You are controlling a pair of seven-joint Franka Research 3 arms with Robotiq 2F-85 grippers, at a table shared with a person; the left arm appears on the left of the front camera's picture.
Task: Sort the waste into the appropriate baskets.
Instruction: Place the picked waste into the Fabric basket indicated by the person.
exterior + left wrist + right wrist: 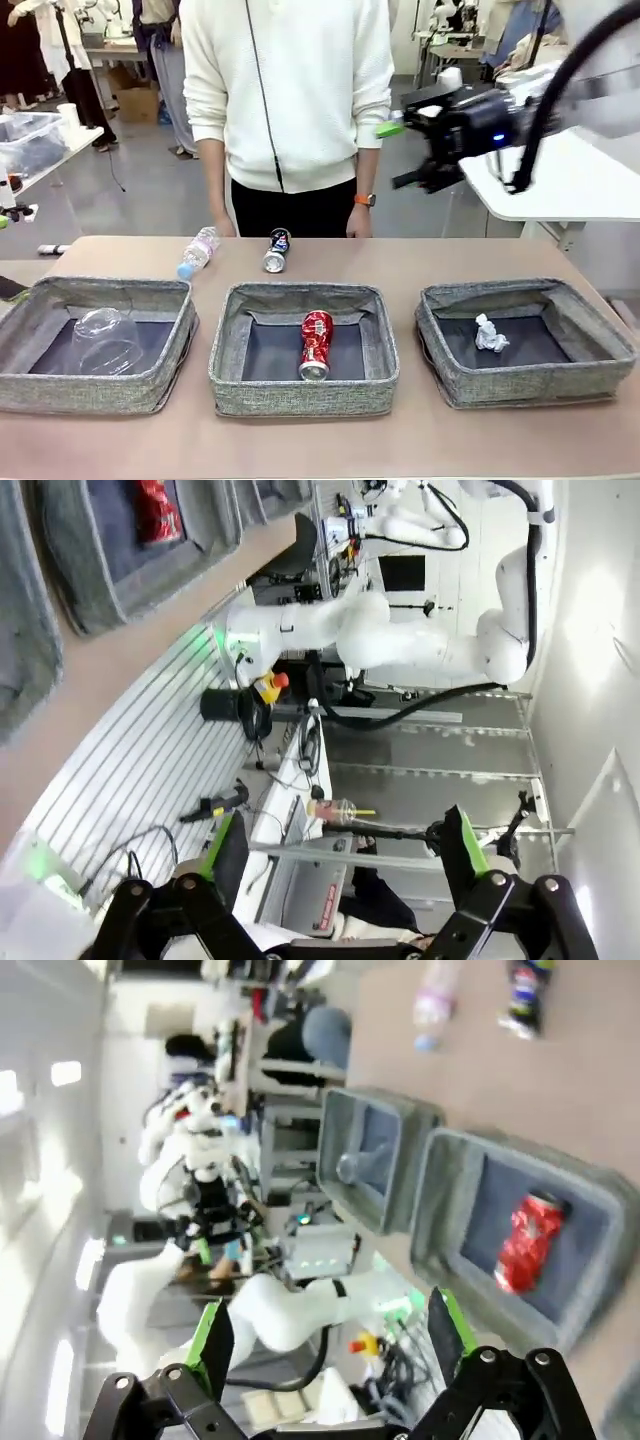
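- Beyond the baskets, on bare table, your bottle [198,252] and dark can [277,250] lie on their sides, near each other and unsorted.
- You have one kind per bin: cup [105,340] in the left basket [100,395], red can [316,345] in the middle basket [300,398], paper ball [490,335] in the right basket [530,385].
- By that logic, the dark can probably joins the red one.
- Your right gripper [402,155] hangs high above the table, fingers spread, holding nothing.
- Your left gripper [342,838] is likewise spread and empty.

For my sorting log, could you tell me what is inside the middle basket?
A dented red can lies in the middle basket; its near wall hides the bottom's front strip.
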